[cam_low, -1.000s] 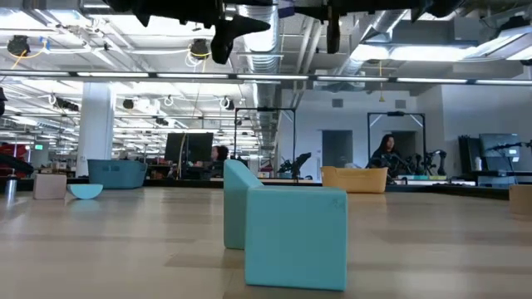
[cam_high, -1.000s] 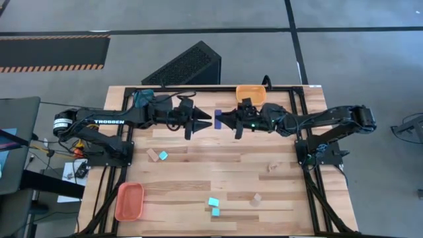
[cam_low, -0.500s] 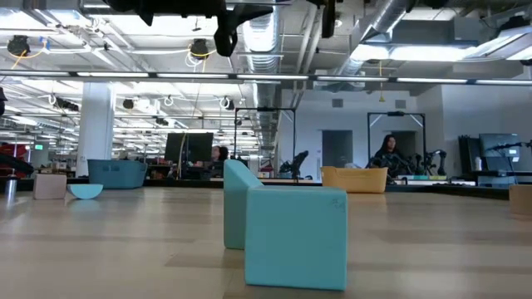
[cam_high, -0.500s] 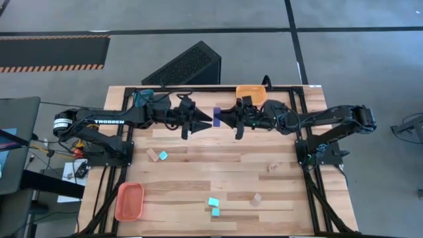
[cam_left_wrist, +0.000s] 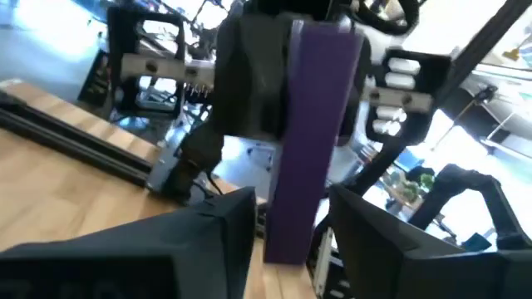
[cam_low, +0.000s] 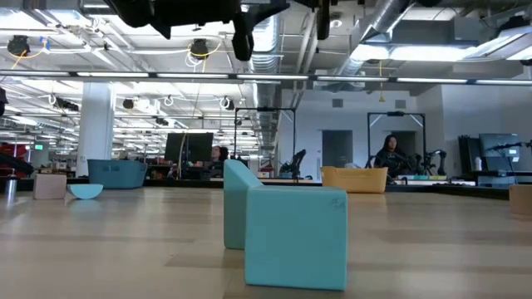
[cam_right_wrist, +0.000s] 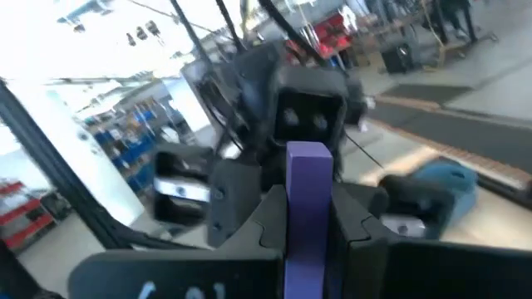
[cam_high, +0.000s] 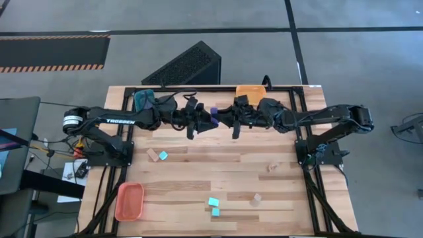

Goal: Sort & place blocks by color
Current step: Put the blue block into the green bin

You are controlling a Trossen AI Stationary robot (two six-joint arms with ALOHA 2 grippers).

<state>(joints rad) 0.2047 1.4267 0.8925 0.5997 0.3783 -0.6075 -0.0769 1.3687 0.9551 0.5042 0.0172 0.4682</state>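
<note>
A dark blue-purple oblong block (cam_high: 213,117) hangs high over the table's far middle, between both grippers. My right gripper (cam_high: 220,119) is shut on it. My left gripper (cam_high: 208,119) is open, and its fingers stand on either side of the block's free end (cam_left_wrist: 293,237). Loose on the table are a tan and a cyan block (cam_high: 157,155), two cyan cubes (cam_high: 213,206), which the low view shows close up (cam_low: 287,228), and a tan block (cam_high: 256,198). My right gripper pinches the block by its long sides between its two fingers, coming level from the table's right. The block lies across the fingers, its long side facing the left gripper, and is lifted clear of the table. My left gripper's fingers (cam_left_wrist: 233,220) flank the free end; whether they touch it I cannot tell.
A teal tray (cam_high: 144,99) and a yellow-orange tray (cam_high: 251,92) sit at the far edge, and an orange tray (cam_high: 129,201) is at the near left. A black frame rail runs round the table. People and workshop gear show in the room beyond.
My left gripper has moved toward the table's right until its open fingers reach round the block's free end. My right gripper, shut on the block, has shifted slightly toward the left. The gap between the two grippers has closed.
</note>
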